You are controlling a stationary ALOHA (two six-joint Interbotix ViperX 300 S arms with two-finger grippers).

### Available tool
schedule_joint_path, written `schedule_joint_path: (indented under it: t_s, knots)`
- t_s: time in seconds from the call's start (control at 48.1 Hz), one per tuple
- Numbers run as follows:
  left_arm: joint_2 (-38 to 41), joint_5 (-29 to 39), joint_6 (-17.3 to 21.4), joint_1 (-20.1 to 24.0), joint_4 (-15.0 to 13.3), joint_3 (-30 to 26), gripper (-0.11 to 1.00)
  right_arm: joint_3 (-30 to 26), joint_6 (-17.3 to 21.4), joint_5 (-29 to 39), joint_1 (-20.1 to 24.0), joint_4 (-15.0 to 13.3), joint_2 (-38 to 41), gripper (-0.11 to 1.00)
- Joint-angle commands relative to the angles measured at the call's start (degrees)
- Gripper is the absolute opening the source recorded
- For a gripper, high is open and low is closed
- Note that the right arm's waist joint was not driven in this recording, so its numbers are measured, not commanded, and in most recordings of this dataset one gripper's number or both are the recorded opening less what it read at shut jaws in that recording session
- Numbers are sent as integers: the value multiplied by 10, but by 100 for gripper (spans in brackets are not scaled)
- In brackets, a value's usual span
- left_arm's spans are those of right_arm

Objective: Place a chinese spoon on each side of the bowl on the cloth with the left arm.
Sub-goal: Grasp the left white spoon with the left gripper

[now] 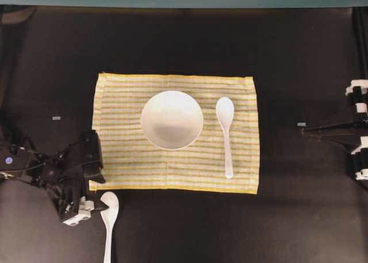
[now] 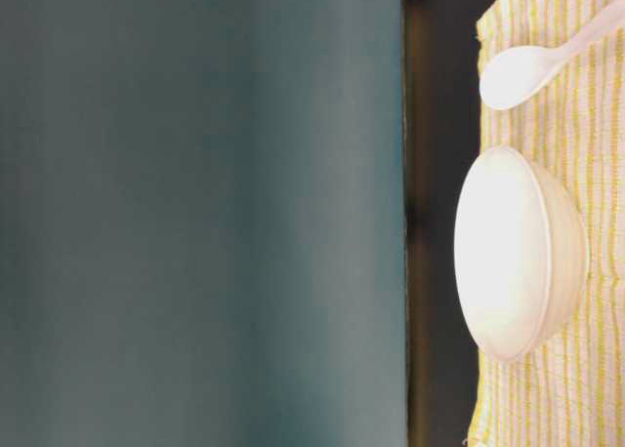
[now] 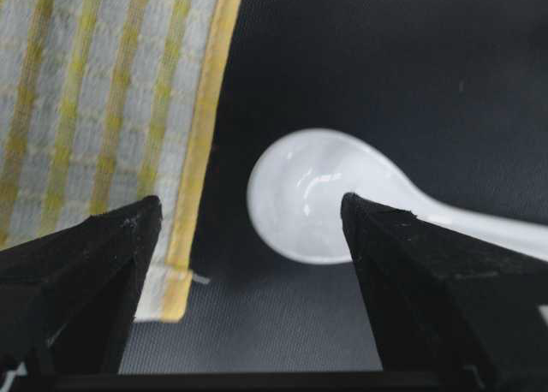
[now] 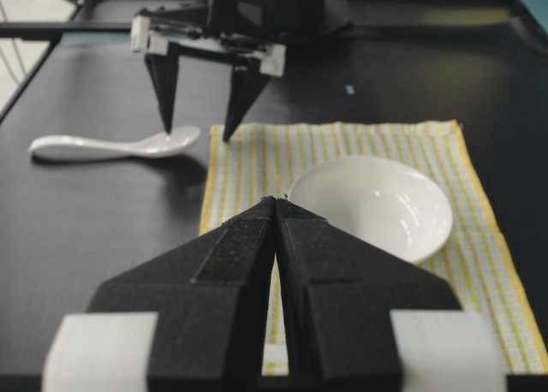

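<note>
From overhead, bowl (image 1: 172, 120) sits mid-cloth (image 1: 121, 159), one spoon (image 1: 226, 134) to its right. Second spoon (image 1: 108, 223) lies on the dark surface (image 1: 230, 228) off the cloth's near-left corner.

Left wrist: left tool (image 3: 248, 216) spread wide, empty.

Right wrist: right tool (image 4: 276, 205) clenched, empty.

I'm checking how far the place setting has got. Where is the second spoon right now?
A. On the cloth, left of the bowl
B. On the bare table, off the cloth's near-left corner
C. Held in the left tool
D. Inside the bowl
B: the second spoon lies on the dark table just off the cloth corner, with the open left tool beside its scoop, not gripping it.
</note>
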Motion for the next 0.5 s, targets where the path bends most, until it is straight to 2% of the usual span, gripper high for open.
schedule_joint_path:
  t_s: [0.0,0.104,0.208,0.291,0.478]
  knots:
    - [4,-11,1,-1,3,-12,81,-3,2,-4,0,1,3,1]
    - [4,-11,1,-1,2,-13,79,-2,2,-3,0,1,3,1]
    - [4,-9,-1,-1,2,-13,69,-1,2,-3,0,1,3,1]
    - [4,-9,0,-1,3,-13,54,0,2,-3,0,1,3,1]
    - [2,-7,1,-1,2,-15,9,0,2,-3,0,2,3,1]
